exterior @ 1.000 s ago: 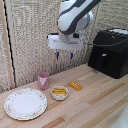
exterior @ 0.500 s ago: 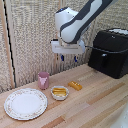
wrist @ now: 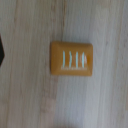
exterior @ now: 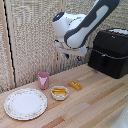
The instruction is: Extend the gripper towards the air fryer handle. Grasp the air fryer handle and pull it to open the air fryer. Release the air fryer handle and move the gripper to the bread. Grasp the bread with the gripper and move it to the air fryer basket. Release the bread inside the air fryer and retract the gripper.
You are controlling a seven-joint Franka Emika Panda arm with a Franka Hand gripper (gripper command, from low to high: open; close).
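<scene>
The bread point(exterior: 75, 85), a small orange-golden oblong, lies on the wooden table; in the wrist view it point(wrist: 71, 58) fills the centre, seen from straight above. My gripper point(exterior: 69, 54) hangs above the bread, well clear of it; its dark fingers look apart and hold nothing. The black air fryer point(exterior: 111, 52) stands at the exterior view's right. Its handle point(exterior: 103, 61) is a short vertical bar on the drawer front. The drawer front looks flush with the body, so the basket interior is hidden.
A small round bowl point(exterior: 59, 93) with a paler yellow piece sits just to the exterior view's left of the bread. A pink cup point(exterior: 44, 80) stands behind it and a patterned plate point(exterior: 25, 104) lies further left. A slatted screen backs the table.
The arm's wrist has come down a little over the bread, and the upper arm now reaches in from the upper right. The bread, bowl and air fryer have not moved.
</scene>
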